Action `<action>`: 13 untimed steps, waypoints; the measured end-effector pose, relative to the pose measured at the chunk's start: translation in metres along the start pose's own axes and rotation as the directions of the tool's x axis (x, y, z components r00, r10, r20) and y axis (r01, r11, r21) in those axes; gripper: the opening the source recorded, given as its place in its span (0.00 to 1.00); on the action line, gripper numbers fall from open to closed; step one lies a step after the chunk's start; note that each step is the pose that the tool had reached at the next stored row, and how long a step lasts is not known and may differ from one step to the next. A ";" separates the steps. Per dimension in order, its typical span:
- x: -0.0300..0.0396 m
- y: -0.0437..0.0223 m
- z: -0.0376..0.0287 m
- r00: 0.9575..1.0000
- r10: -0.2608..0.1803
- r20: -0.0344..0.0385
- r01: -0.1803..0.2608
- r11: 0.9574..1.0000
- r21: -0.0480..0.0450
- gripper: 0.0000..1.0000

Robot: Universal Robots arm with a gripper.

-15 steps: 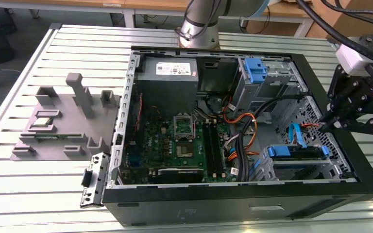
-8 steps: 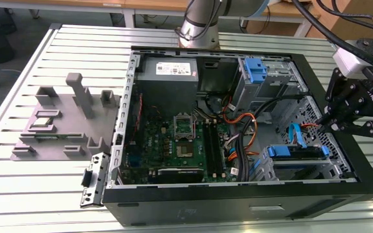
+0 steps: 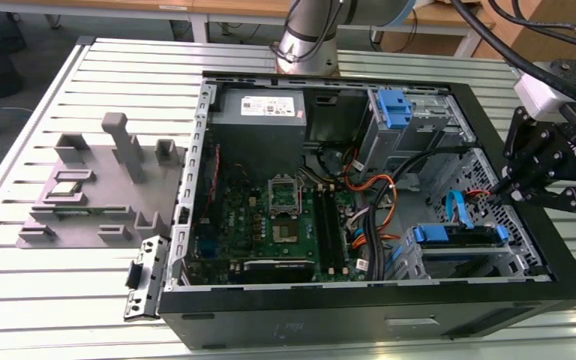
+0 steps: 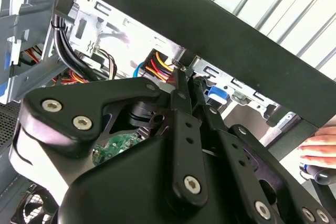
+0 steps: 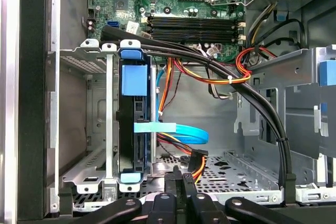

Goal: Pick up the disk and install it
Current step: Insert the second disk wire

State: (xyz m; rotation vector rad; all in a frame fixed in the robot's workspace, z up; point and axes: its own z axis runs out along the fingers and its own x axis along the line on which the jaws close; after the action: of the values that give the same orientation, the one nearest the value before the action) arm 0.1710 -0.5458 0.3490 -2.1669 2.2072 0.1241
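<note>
The disk (image 3: 458, 235) sits in the drive cage at the near right corner of the open computer case (image 3: 368, 304), framed by its blue carrier. In the first wrist view the disk (image 5: 134, 129) stands edge-on inside the metal cage, with a light-blue cable plugged at its side. My gripper (image 3: 509, 192) hangs over the case's right rim, just above and to the exterior view's right of the disk. Its black fingers (image 5: 178, 178) are nearly shut on the end of a power cable, as the second wrist view's gripper (image 4: 178, 74) also shows.
A grey power-supply box (image 3: 258, 106) and a lone blue bracket (image 3: 393, 109) sit at the case's far side. Orange, red and black cables (image 5: 231, 77) cross the middle over the motherboard (image 3: 278, 217). A grey fixture (image 3: 98, 187) lies on the slatted table. A hand (image 4: 320, 150) rests outside the case.
</note>
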 end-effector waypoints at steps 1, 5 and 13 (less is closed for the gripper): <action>0.0000 0.0000 0.0000 1.000 0.000 0.000 0.000 1.000 0.000 0.16; -0.0001 0.0004 0.0001 1.000 0.000 0.000 0.000 1.000 0.000 0.16; 0.0049 0.0198 0.0001 1.000 -0.002 -0.001 0.002 1.000 0.021 0.16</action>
State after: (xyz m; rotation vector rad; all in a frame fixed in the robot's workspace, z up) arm 0.1511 -0.5504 0.3489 -2.1586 2.1966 0.0987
